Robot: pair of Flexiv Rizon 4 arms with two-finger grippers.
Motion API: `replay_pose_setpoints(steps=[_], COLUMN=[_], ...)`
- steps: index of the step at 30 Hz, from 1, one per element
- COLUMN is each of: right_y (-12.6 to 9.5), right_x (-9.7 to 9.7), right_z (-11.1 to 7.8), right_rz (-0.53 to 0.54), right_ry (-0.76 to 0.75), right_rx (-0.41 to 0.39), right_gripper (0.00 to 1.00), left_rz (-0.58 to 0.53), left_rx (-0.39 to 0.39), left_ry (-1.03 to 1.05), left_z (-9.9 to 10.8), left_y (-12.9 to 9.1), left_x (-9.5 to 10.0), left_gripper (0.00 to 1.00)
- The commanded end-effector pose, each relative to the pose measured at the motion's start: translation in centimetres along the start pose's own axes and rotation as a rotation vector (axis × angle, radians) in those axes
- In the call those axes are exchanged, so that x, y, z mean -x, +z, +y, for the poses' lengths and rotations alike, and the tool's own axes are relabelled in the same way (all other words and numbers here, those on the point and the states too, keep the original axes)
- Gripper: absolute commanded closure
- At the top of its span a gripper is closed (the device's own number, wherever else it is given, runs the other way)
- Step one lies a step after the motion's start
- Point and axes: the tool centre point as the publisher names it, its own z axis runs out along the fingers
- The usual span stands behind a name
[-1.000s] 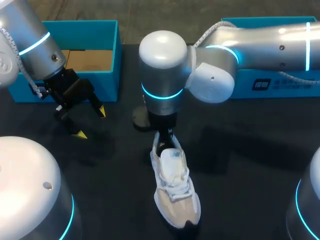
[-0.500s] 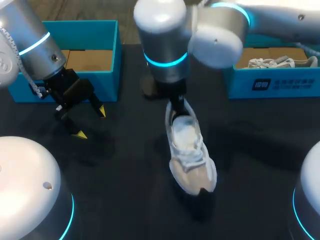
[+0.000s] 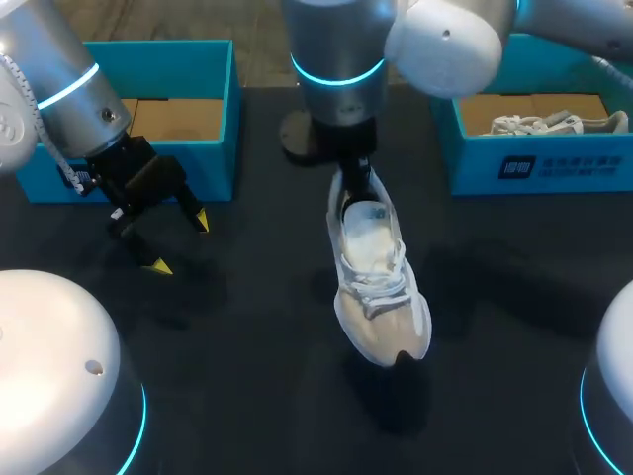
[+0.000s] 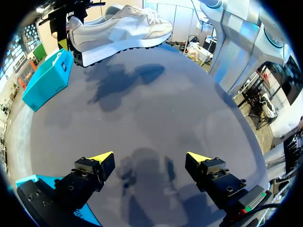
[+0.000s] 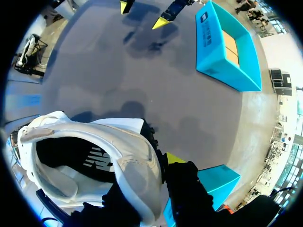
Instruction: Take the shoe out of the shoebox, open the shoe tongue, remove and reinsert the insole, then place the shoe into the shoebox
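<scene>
Found the white and beige shoe (image 3: 374, 287) nearest, over the middle of the dark worktop (image 3: 247, 396), lifted clear of the surface with its toe toward the robot's side and its shadow on the surface beneath. Saw it from the left wrist view hanging in the air with its sole facing down. Saw the right end effector (image 3: 354, 183) pinching the heel collar from above, one yellow-tipped finger against the outside of the heel, the other hidden by the shoe's wall in the right wrist view. Noted the left end effector (image 3: 179, 242) off to the left, well apart from the shoe, above the worktop with its fingers spread and nothing between them. Farther back, found the open blue left shoebox (image 3: 213, 89) just behind that end effector, showing only a brown cardboard floor. At the far right, found the blue right shoebox (image 3: 534, 168), holding a second pale shoe (image 3: 539, 124).
</scene>
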Motion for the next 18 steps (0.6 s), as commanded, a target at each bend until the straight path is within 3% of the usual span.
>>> replay_pose_setpoints(steps=[1, 5, 18], right_y=[0.0, 0.1, -2.4], right_x=[0.0, 0.3, 7.1], right_z=[-0.2, -0.5, -9.1], right_rz=[0.001, 0.004, -0.015], right_ry=[-0.002, 0.000, 0.016], right_rx=[0.005, 0.004, -0.014], right_gripper=[1.00, 1.00, 1.00], left_rz=[0.000, 0.000, 0.000], left_rx=[0.003, 0.003, 0.003], left_ry=[0.000, 0.000, 0.000], left_z=[0.0, 0.0, 0.0], left_y=[0.0, 0.0, 0.0], left_x=[-0.1, -0.1, -0.1], left_gripper=[0.00, 0.00, 0.00])
